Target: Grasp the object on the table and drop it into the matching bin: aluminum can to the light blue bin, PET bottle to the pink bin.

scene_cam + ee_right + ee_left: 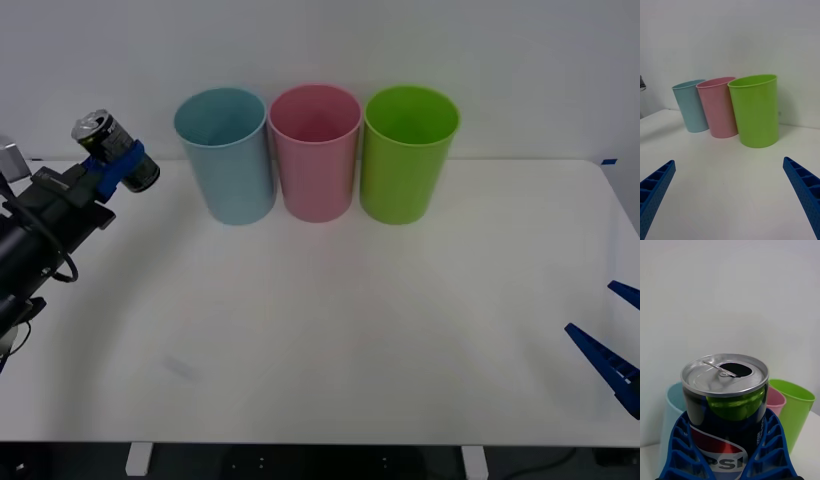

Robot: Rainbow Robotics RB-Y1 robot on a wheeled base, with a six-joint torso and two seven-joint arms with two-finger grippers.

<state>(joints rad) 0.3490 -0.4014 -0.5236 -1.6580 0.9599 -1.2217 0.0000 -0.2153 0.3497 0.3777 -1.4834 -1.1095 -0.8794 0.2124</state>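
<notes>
My left gripper point(118, 162) is raised at the far left of the table point(320, 340), shut on the aluminum can point(112, 145), a small dark can with a shiny silver top. The can is tilted, its top pointing up and to the left, and it hangs to the left of the light blue bin point(226, 155). Close up, the can point(725, 405) sits between the blue fingers point(681, 450), its tab opening showing. The pink bin point(315, 150) stands beside the light blue one, in the middle of the row. My right gripper point(612, 340) waits open at the front right.
A lime green bin point(407, 152) stands at the right end of the row, close to the pink one. All three bins point(752, 110) line the table's back edge before a white wall. Bare white tabletop lies in front of them.
</notes>
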